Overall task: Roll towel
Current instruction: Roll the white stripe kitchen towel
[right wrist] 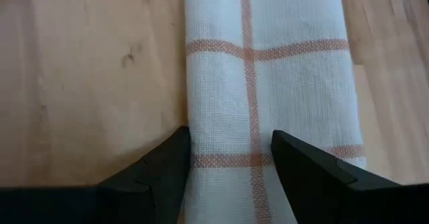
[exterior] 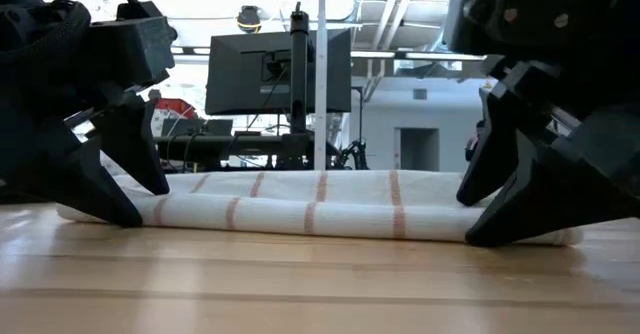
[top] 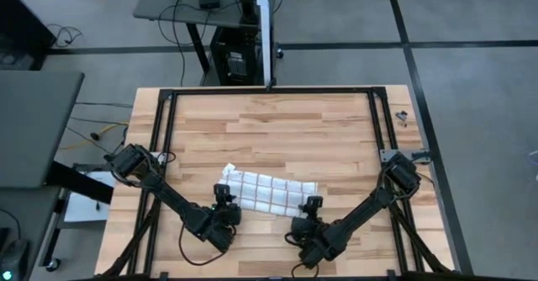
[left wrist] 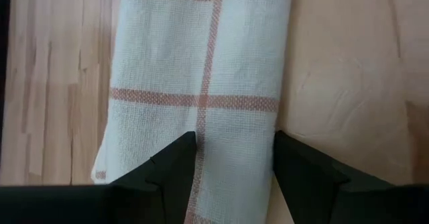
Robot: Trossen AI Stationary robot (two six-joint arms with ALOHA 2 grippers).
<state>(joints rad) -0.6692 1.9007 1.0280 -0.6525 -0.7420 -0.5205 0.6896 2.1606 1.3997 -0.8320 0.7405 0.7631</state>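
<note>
You have the table [top: 269, 125] filling the middle of the high view, pale wood planks inside a black frame [top: 273, 91]. Beyond its top edge sits a grey desk [top: 168, 3] with cables.

Both arms come in from the lower corners and meet near the lower centre of the high view. Between them lies the towel [top: 271, 191], white with reddish-brown grid lines, folded into a long narrow band running left to right, just below the table's centre. In the low view it reads as a low, flattened roll [exterior: 320, 214] lying on the wood.

Your left gripper [top: 224, 198] sits at the towel's left end. Its wrist view shows the two fingers [left wrist: 171, 174] set apart, one over the middle of the cloth band [left wrist: 201, 83], the other at its edge.

Your right gripper [top: 312, 207] sits at the right end. Its fingers [right wrist: 308, 167] likewise stand spread over the band [right wrist: 268, 70], cloth between them.

You cannot tell from either wrist view whether the fingers actually pinch the cloth.

A monitor [exterior: 278, 69] shows behind the towel in the low view.
</note>
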